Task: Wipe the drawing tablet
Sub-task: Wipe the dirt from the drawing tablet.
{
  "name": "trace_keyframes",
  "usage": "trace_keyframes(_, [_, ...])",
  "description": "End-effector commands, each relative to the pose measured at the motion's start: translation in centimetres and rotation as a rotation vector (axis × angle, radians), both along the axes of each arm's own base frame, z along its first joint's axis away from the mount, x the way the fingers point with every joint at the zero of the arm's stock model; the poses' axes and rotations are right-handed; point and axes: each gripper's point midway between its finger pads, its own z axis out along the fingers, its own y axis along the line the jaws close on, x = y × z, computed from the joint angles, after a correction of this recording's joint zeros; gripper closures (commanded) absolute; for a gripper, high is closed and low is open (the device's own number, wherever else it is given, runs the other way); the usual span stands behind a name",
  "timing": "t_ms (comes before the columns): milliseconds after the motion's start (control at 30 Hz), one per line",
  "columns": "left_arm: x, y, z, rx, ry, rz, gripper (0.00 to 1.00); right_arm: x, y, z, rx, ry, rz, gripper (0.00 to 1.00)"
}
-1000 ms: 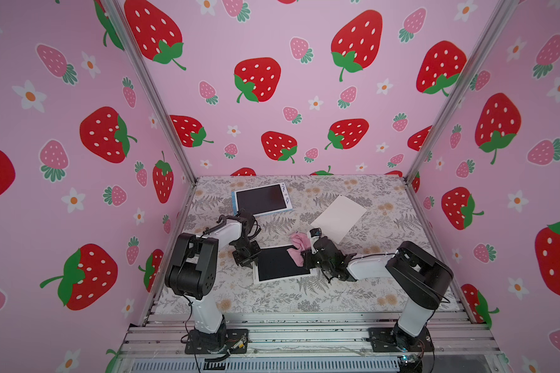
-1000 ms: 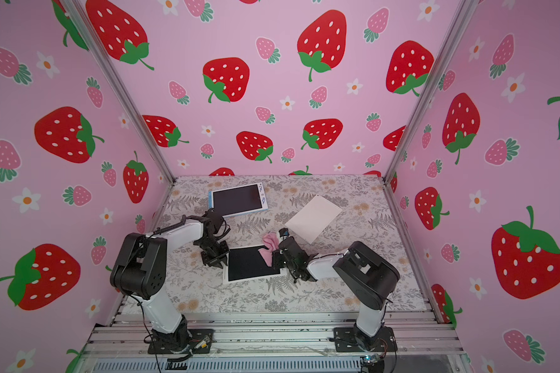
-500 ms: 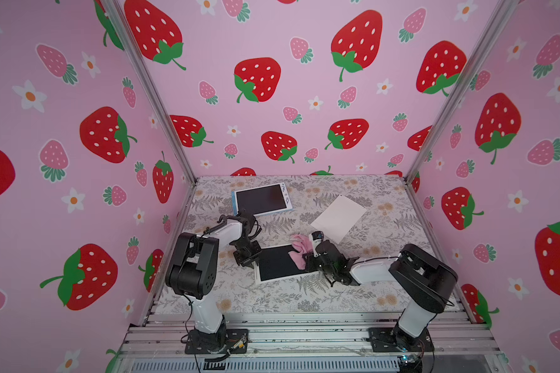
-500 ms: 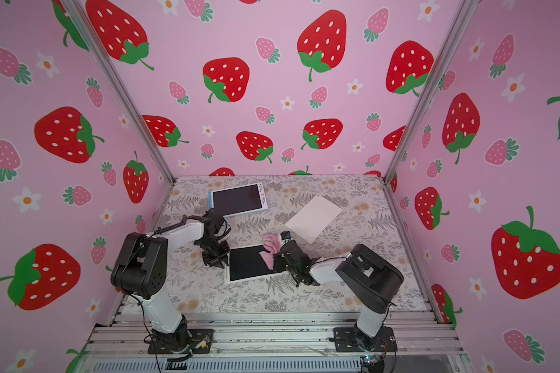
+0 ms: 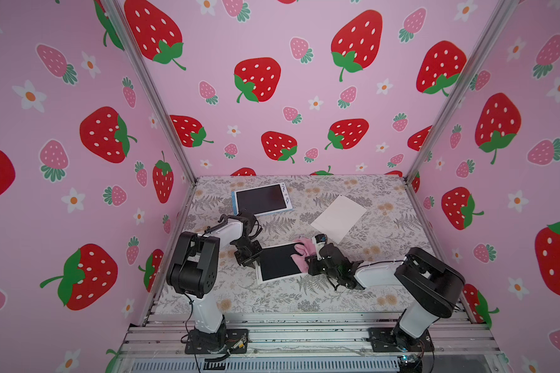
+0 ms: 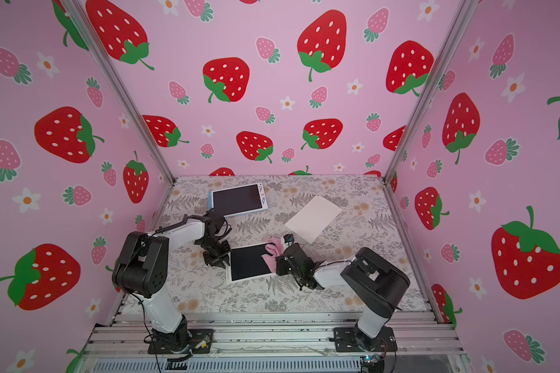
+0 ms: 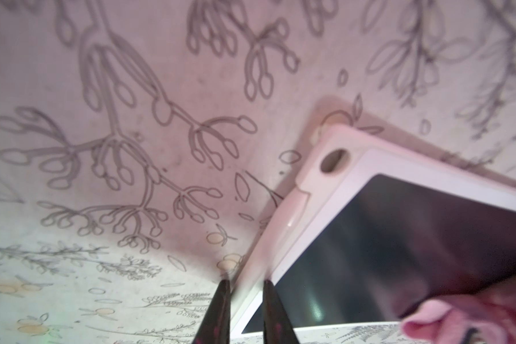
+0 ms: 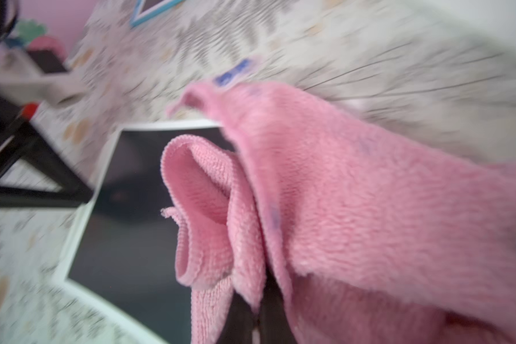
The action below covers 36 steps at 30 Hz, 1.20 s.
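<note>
Strawberry-printed walls are enclosing a floral table (image 5: 388,226). In both top views the drawing tablet (image 5: 277,264) is lying flat near its middle, with the pink cloth (image 5: 301,255) being held on its right-hand side by the right gripper (image 5: 311,260). In the left wrist view the white rim is, it seems, being pinched between the narrowly parted fingers of the left gripper (image 7: 245,312). In the right wrist view plush folds are being clamped by closed fingers above the dark, glossy screen. Light, stiff, slippery handling is being expected; the frame, not the glass, is being favoured as a hold.
</note>
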Motion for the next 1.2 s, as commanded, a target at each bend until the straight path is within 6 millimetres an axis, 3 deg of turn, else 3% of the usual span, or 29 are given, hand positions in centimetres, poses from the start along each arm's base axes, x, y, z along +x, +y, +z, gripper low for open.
trace_keyframes(0, [-2.1,1.3,-4.3,0.107,0.09,-0.019,0.81,-4.5,1.9,-2.9,-0.138,0.079,0.15,1.0])
trace_keyframes(67, [-2.0,1.2,-4.3,0.106,0.092,-0.02,0.81,-5.8,5.7,-2.6,-0.137,0.066,0.237,1.0])
trace_keyframes(133, [-1.9,1.3,-4.2,0.108,0.093,-0.023,0.81,-5.6,6.0,-3.3,-0.171,0.067,0.217,1.0])
trace_keyframes(200, [-1.9,1.3,-4.2,0.11,0.092,-0.028,0.81,-4.0,2.4,-4.3,-0.165,0.099,0.09,1.0])
trace_keyframes(300, [-1.9,1.3,-4.2,0.113,0.095,-0.029,0.81,-2.3,-4.7,-5.2,-0.122,0.149,-0.086,1.0])
trace_keyframes(367, [-1.9,1.3,-4.3,0.112,0.093,-0.028,0.81,-2.6,-5.9,-4.9,-0.133,0.142,-0.067,1.0])
trace_keyframes(433, [-1.8,1.2,-4.3,0.109,0.093,-0.026,0.81,-3.7,-3.9,-4.2,-0.126,0.136,0.024,1.0])
trace_keyframes(567, [-1.8,0.9,-4.4,0.097,0.093,-0.027,0.81,-6.4,3.3,-3.6,-0.181,0.093,0.198,1.0])
trace_keyframes(633, [-1.7,0.9,-4.3,0.094,0.09,-0.028,0.81,-6.2,3.5,-4.3,-0.191,0.095,0.163,1.0])
trace_keyframes(667, [-1.7,0.8,-4.3,0.093,0.09,-0.03,0.81,-5.7,2.2,-4.7,-0.201,0.1,0.113,1.0])
trace_keyframes(800, [-1.6,0.8,-4.3,0.092,0.089,-0.033,0.81,-3.7,-6.4,-5.8,-0.147,0.173,-0.111,1.0])
trace_keyframes(867, [-1.6,0.8,-4.3,0.089,0.089,-0.03,0.81,-3.6,-8.2,-5.5,-0.132,0.169,-0.127,1.0])
trace_keyframes(933, [-1.6,0.7,-4.4,0.087,0.087,-0.031,0.81,-4.3,-6.7,-5.2,-0.128,0.174,-0.053,1.0])
trace_keyframes(1067, [-1.6,0.5,-4.6,0.079,0.089,-0.029,0.81,-5.9,0.3,-4.6,-0.157,0.14,0.121,1.0])
trace_keyframes(1100, [-1.5,0.5,-4.6,0.078,0.087,-0.028,0.81,-5.8,1.1,-4.5,-0.161,0.134,0.125,1.0])
trace_keyframes(1167, [-1.5,0.4,-4.5,0.078,0.086,-0.029,0.81,-4.7,0.9,-4.5,-0.154,0.123,0.07,1.0])
